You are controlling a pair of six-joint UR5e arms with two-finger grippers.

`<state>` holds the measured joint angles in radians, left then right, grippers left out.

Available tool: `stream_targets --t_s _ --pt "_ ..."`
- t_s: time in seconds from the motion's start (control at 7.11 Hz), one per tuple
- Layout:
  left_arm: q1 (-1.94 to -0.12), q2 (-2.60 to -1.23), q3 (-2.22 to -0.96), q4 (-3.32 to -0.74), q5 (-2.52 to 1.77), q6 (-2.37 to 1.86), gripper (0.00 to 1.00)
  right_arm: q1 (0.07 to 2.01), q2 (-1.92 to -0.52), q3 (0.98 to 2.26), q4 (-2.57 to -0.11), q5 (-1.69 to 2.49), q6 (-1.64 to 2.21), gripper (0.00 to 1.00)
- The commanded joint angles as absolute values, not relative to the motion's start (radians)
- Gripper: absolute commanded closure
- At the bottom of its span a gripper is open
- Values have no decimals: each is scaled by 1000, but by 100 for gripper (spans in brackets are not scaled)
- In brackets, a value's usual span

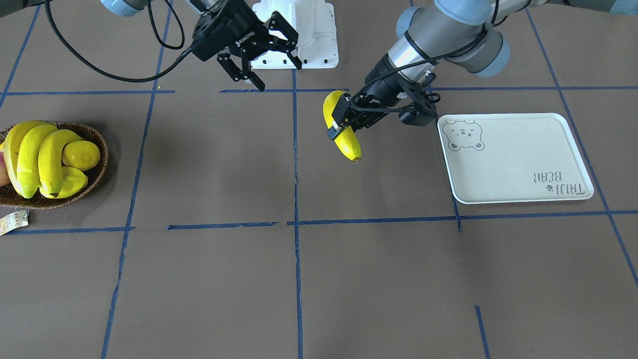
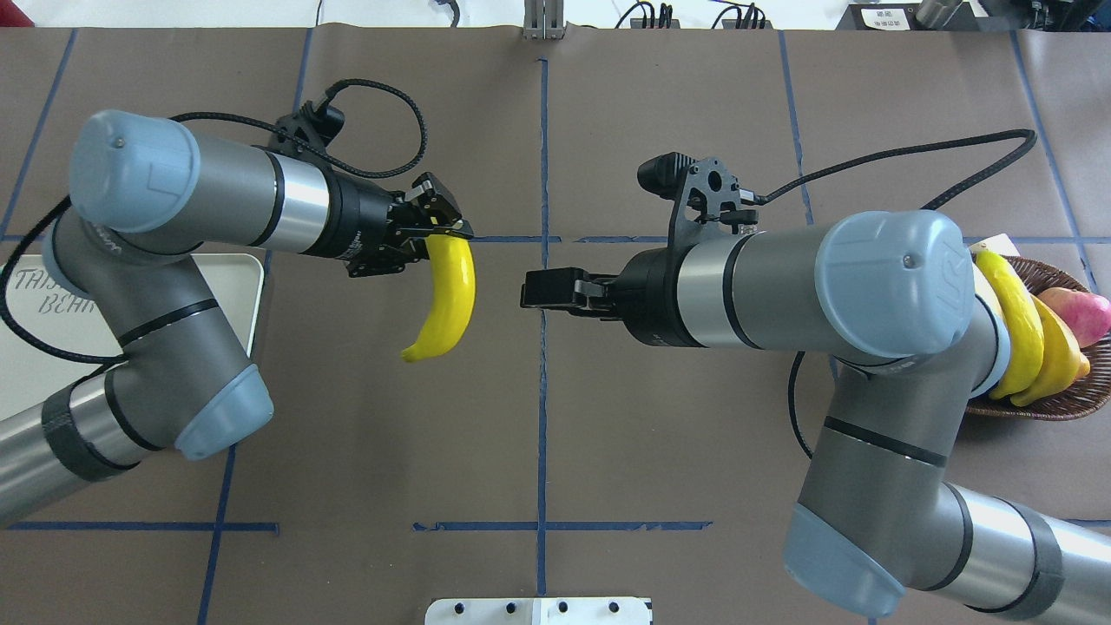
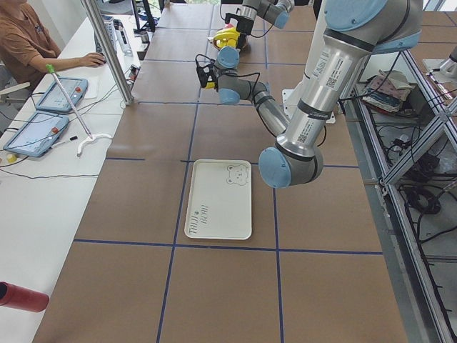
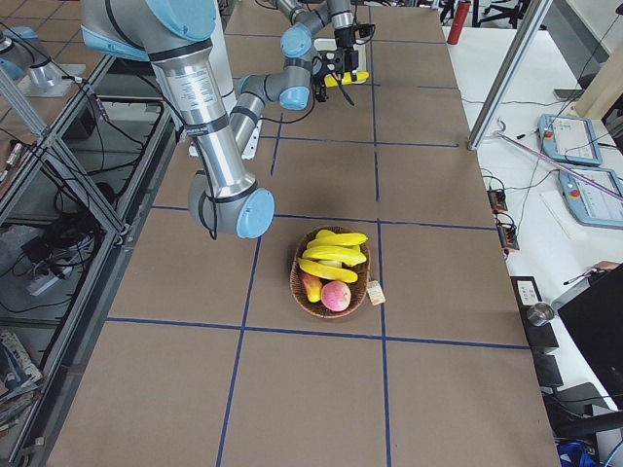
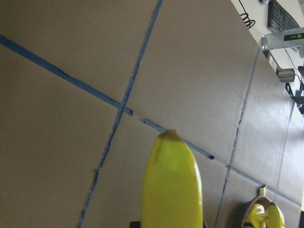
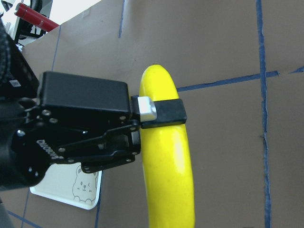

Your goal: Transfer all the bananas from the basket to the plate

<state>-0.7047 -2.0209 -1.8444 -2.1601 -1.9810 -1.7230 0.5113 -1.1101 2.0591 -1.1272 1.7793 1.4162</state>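
Yellow banana (image 5: 171,185) shows low in the left wrist lens, pinched toward one end by the left end effector (image 2: 443,230) and hanging above the desk (image 1: 209,279), well short of the plate (image 1: 523,164). Gripped off-centre, it may swing or slip in transit, or roll off the plate if released high. Near it the right end effector (image 1: 278,74) gapes wide and empty, close enough to clip. Other bananas (image 1: 30,159) lie in the basket (image 1: 105,159).
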Motion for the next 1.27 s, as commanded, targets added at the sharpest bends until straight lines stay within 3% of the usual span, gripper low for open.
stream_targets --t_s 0.0,0.42,0.84,1.13 --pt "-765 -1887 -1998 -1844 -1974 -1480 100 551 -1173 2074 -1129 1789 1416 1" --pt "-889 -1677 -1916 -1816 -1973 -1208 100 625 -1224 2086 -1193 1840 1410 1" --pt "-1034 -1675 -1648 -1830 -1974 -1000 100 634 -1223 2092 -1215 1848 1408 1" --pt "-1032 -1672 -1606 -1830 -1976 -1012 100 634 -1223 2091 -1215 1848 1408 1"
